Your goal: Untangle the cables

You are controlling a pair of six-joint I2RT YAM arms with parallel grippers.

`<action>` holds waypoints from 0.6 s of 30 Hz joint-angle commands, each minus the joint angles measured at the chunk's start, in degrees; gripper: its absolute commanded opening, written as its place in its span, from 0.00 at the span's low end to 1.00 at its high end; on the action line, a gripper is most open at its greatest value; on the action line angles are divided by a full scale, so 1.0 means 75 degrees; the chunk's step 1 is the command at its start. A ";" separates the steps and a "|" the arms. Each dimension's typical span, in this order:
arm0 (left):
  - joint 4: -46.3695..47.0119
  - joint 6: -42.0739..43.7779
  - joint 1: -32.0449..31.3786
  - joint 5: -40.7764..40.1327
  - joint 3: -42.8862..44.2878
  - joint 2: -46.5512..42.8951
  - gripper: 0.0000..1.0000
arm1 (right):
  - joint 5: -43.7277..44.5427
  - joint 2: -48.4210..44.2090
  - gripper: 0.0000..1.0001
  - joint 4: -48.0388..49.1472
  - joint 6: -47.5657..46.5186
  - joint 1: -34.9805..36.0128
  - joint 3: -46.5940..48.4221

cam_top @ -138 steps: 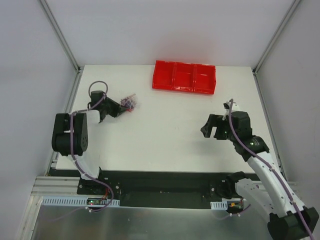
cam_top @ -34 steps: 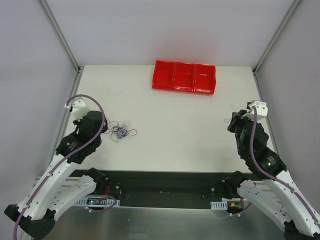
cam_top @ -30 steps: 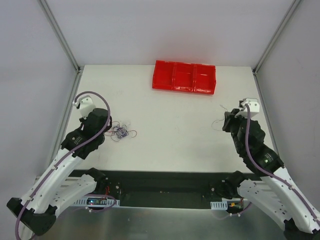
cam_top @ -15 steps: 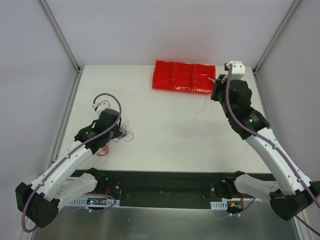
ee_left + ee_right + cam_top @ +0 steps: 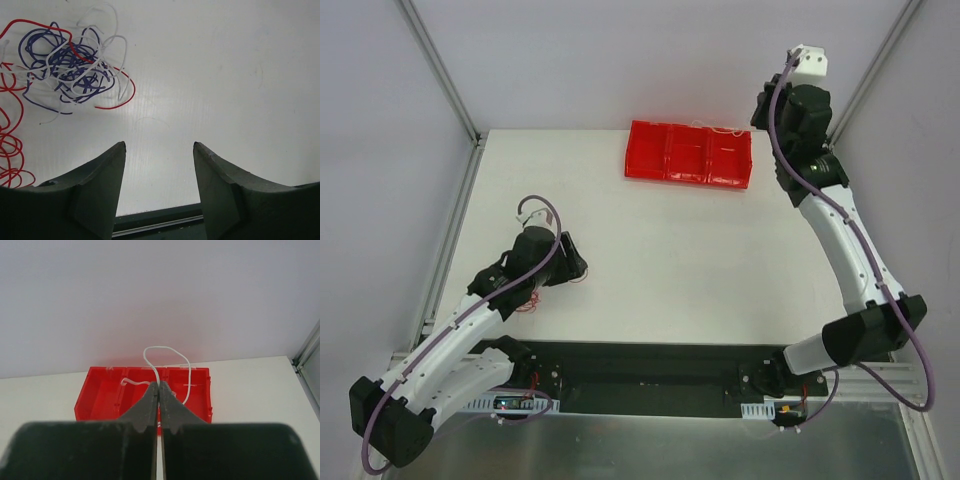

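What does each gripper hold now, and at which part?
The right gripper pinches the white cable just under its loop; the left gripper holds nothing.

Red bin: 1, with 3 compartments. Grippers: 2, left gripper and right gripper. White cable at bin: 1. Cable clump well left of bin: 1; colours in it 3, strands uncountable.

Left gripper low, jaws apart, right gripper high, jaws closed
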 commanded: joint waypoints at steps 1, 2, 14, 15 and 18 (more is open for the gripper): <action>0.0384 0.0293 0.0004 0.0558 0.0081 -0.0147 0.57 | -0.0281 0.1011 0.00 0.0897 -0.0253 -0.0336 0.0820; 0.0384 0.0316 -0.0008 0.0640 0.0093 -0.0159 0.57 | -0.0304 0.1292 0.00 0.0897 -0.0264 -0.0383 0.1054; 0.0384 0.0340 0.0004 0.0805 0.0093 -0.0487 0.72 | -0.0363 0.2643 0.00 0.0756 -0.0616 -0.0595 0.2685; 0.0373 0.0352 -0.0008 0.0805 0.0104 -0.0499 0.75 | -0.0363 0.2643 0.00 0.0768 -0.0674 -0.0606 0.2743; 0.0384 0.0398 0.0004 0.0852 0.0221 -0.0405 0.78 | -0.0386 0.2725 0.00 0.0756 -0.0721 -0.0712 0.2860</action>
